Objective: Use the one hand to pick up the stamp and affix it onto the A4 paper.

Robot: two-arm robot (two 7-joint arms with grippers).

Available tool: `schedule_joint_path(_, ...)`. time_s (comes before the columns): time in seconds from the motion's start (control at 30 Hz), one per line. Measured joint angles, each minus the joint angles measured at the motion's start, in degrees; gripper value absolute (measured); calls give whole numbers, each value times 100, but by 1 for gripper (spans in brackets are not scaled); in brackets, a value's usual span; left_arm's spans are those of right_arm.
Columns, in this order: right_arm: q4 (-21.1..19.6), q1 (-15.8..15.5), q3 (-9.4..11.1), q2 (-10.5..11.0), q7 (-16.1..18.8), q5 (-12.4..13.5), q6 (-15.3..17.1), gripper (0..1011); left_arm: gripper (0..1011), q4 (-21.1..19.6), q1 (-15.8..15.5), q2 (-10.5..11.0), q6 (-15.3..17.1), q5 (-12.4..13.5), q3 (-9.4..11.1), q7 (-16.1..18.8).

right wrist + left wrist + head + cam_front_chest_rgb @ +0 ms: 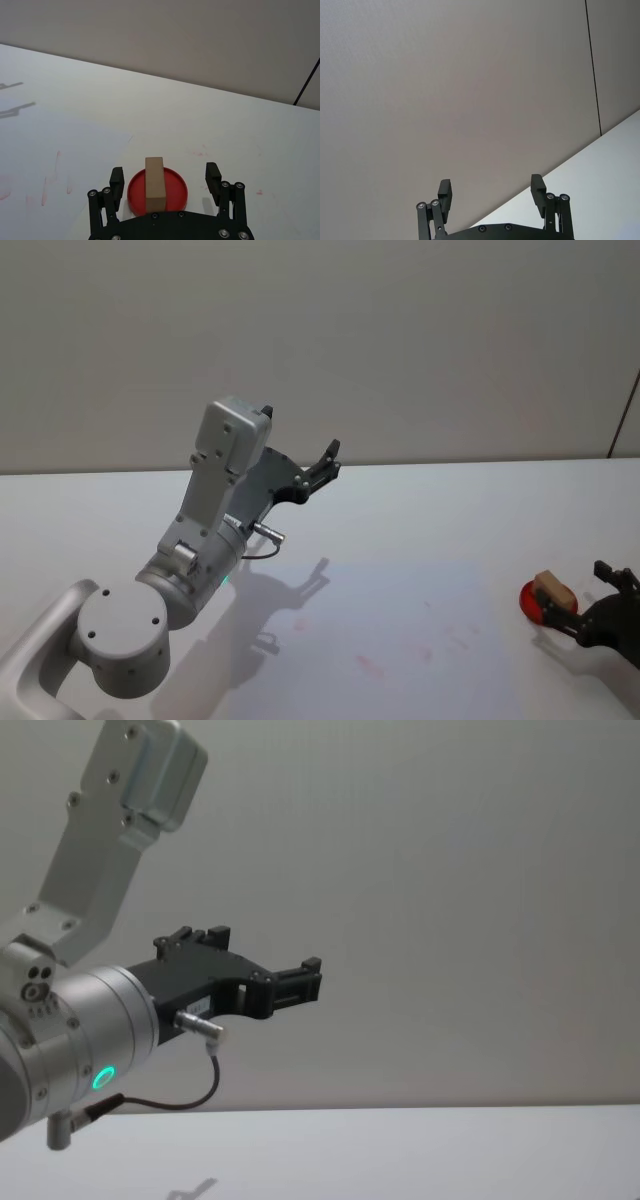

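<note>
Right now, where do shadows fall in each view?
Head view: left claw's soft shadow falls on the paper; right wrist view: thin shadows streak the table, far from the stamp inside the open right claw; chest view: faint shadow low down.

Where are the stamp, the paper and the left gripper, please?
stamp (154,176), right wrist view, wooden handle.
paper (420,600), head view, bare middle.
left gripper (491,182), left wrist view, midway between fingertips.
</note>
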Motion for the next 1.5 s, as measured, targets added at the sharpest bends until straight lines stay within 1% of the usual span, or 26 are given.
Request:
schedule_joint_path(0.57,157,81,-84,-120,4,-89,46,1001,1001,0,0,0,0,0,0,0)
schedule_joint_path(1.1,239,110,-142,-210,-87,-180,42,1001,1001,0,0,0,0,0,0,0)
schedule_joint_path(1.3,267,133,-151,-234,-104,-204,35,901,1001,0,0,0,0,0,0,0)
schedule_joint_path(1.4,283,141,-153,-244,-113,-210,34,795,1001,0,0,0,0,0,0,0)
schedule_joint_path(1.43,287,144,-154,-246,-116,-211,33,795,1001,0,0,0,0,0,0,0)
schedule_joint_path(1.47,288,146,-154,-248,-117,-211,33,743,1001,0,0,0,0,0,0,0)
schedule_joint_path(1.5,293,149,-154,-251,-120,-211,33,728,1001,0,0,0,0,0,0,0)
